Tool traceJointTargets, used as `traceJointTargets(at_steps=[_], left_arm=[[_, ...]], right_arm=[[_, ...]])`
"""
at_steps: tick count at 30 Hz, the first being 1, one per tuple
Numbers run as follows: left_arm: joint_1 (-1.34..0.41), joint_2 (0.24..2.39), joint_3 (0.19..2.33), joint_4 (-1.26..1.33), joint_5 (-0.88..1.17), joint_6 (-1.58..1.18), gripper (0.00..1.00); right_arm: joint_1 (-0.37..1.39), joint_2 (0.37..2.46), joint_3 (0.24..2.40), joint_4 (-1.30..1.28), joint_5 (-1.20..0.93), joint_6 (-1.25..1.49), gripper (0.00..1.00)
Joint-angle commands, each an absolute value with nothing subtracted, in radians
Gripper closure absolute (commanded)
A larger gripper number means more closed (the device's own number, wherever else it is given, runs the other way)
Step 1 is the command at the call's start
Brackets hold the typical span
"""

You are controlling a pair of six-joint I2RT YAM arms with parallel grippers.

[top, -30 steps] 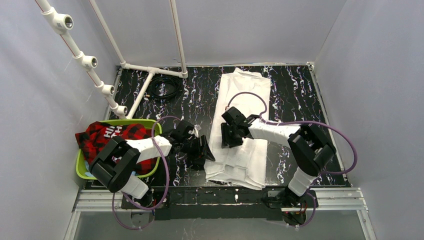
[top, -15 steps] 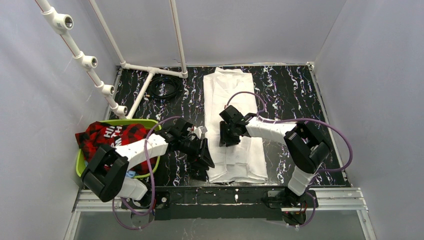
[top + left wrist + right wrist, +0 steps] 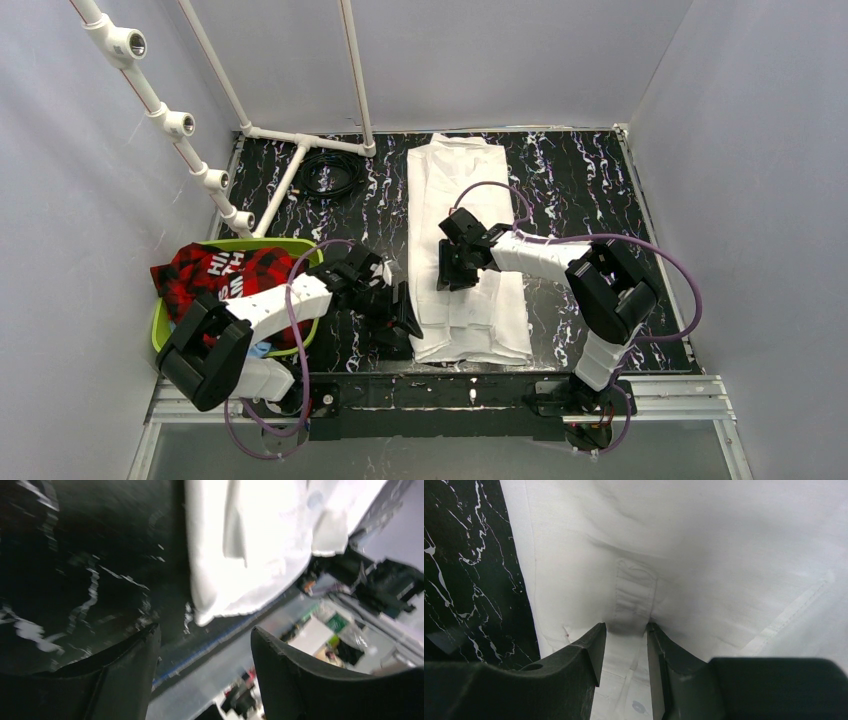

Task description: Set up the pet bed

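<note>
The pet bed's white folded fabric [image 3: 465, 190] lies lengthwise on the black marbled table [image 3: 580, 180]. My right gripper [image 3: 450, 275] presses down on its middle. In the right wrist view the fabric [image 3: 724, 555] lies beneath the parted right gripper [image 3: 626, 626] fingers. My left gripper [image 3: 405, 320] hovers at the fabric's near left corner. In the left wrist view it [image 3: 205, 630] is open and empty, with the fabric corner [image 3: 250, 540] just beyond the tips. A white pipe frame [image 3: 300, 140] stands at the back left.
A green basket [image 3: 270, 243] holding red plaid cloth [image 3: 215, 275] sits at the left edge beside the left arm. A coil of black cable [image 3: 330, 172] lies near the pipe frame. Grey walls close in the table on three sides.
The fabric slid left and straightened under the right gripper's hold. The left gripper opened wider at the near left corner, pulling back slightly.
</note>
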State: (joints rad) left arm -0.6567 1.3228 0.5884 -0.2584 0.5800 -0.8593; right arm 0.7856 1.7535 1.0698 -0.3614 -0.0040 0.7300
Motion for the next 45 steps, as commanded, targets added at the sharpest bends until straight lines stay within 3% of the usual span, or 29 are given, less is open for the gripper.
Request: traceJointTargets(at_steps=[1,7,11,18,22,31,42,45], left_arm=[[-0.657,1.245,0.519,-0.054,0.368,-0.919,0.35],[-0.659,1.297,0.506,0.107,0.425,-0.925,0.39],[-0.66,1.34,0.507,0.11,0.474,-0.931,0.49],[-0.659,1.293,0.477,0.048,0.416,-0.942,0.52],[-0.66,1.294,0.475,0.048,0.422,-0.947,0.52],[-0.66,1.32,0.478,0.048,0.44,-0.949,0.52],[-0.67,1.366,0.491,0.059,0.605,-0.896,0.54],[-0.689,1.351,0.505,0.05,0.677,-0.89,0.59]], right_arm=[[0.779,1.779,1.08,-0.342,0.01,0.732,0.55],[0.779,1.799,1.075,-0.34,0.007,0.751,0.56],[0.781,1.753,1.116,-0.377,0.047,0.738,0.58],[0.794,1.646,1.227,-0.336,0.062,0.662,0.57],[0.795,1.719,1.223,-0.255,-0.063,0.676,0.58],[0.8,1.867,1.239,-0.194,-0.108,0.697,0.6],[0.808,2.008,1.266,-0.272,-0.047,0.771,0.67],[0.809,2.036,1.289,-0.304,-0.022,0.791,0.68]])
